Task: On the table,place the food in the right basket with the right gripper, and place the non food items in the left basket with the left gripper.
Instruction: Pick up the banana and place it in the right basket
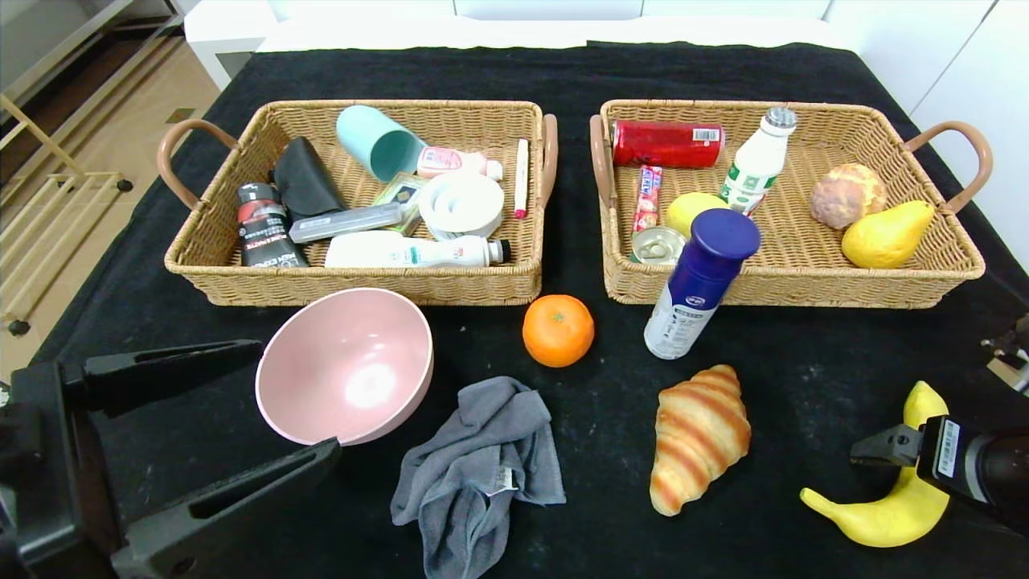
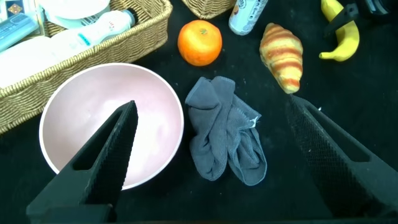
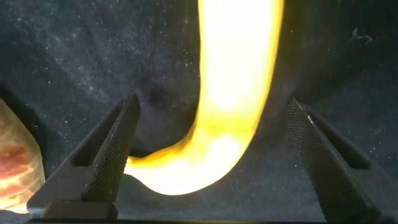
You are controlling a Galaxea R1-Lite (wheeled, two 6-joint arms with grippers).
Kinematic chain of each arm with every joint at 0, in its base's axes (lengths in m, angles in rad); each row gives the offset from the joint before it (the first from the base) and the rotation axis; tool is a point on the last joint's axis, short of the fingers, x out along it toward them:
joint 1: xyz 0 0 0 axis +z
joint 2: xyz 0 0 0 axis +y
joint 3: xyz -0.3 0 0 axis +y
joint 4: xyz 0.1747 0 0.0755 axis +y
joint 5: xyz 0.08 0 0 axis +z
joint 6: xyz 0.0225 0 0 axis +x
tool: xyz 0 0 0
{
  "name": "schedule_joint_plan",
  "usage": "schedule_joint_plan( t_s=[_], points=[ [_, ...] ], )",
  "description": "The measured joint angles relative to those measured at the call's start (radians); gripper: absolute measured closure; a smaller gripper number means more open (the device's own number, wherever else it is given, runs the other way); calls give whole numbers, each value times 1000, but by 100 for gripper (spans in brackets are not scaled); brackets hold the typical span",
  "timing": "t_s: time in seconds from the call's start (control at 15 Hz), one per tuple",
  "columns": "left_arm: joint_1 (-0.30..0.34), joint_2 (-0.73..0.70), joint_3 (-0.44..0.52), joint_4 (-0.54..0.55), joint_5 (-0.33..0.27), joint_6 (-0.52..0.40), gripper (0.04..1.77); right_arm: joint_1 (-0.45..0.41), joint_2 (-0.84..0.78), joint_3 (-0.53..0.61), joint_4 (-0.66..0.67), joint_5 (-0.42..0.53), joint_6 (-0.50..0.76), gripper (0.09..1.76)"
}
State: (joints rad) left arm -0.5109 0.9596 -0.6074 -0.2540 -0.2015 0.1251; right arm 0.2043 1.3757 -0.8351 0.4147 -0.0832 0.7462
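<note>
Curved yellow banana (image 1: 892, 503) under spread right gripper (image 3: 211, 155).

Pale wooden floor (image 1: 96, 129) lies at nine o'clock, with a gold metal rack (image 1: 48, 201) on it; white cabinets (image 1: 949, 56) stand toward two o'clock

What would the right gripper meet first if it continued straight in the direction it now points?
Most likely the banana: it lies between the open fingers of the right gripper, directly ahead, with the table beneath.
</note>
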Motion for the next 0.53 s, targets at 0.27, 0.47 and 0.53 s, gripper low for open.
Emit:
schedule_joint_plan(
  t_s=[0.27,0.47,0.53],
  points=[
    [0,-2,0,0,0,0,9,11,2,2,-1,0,0,64],
    [0,-3,0,1,0,6,9,13,6,4,-1,-1,0,99],
    [0,-4,1,1,0,6,9,13,7,4,-1,-1,0,108]
  ],
)
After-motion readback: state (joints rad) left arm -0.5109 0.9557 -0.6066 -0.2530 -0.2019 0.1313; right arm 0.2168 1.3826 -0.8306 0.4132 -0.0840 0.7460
